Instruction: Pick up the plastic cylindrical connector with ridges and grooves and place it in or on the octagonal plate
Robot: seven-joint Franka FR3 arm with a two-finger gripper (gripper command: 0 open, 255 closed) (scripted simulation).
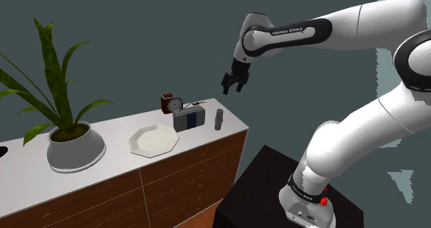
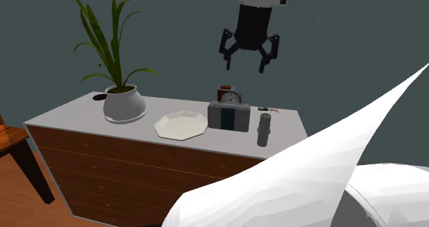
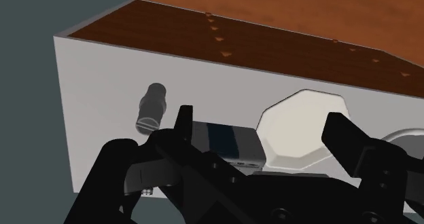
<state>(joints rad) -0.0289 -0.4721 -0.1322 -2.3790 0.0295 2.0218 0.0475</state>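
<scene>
Hanging in the upper middle of the shoulder view, the gripper has its fingers spread apart with nothing between them. The grey ridged connector stands upright well below it, clear of both fingers, near the right end of the white cabinet top. Left of the connector sit a grey box, then the white octagonal plate.
</scene>
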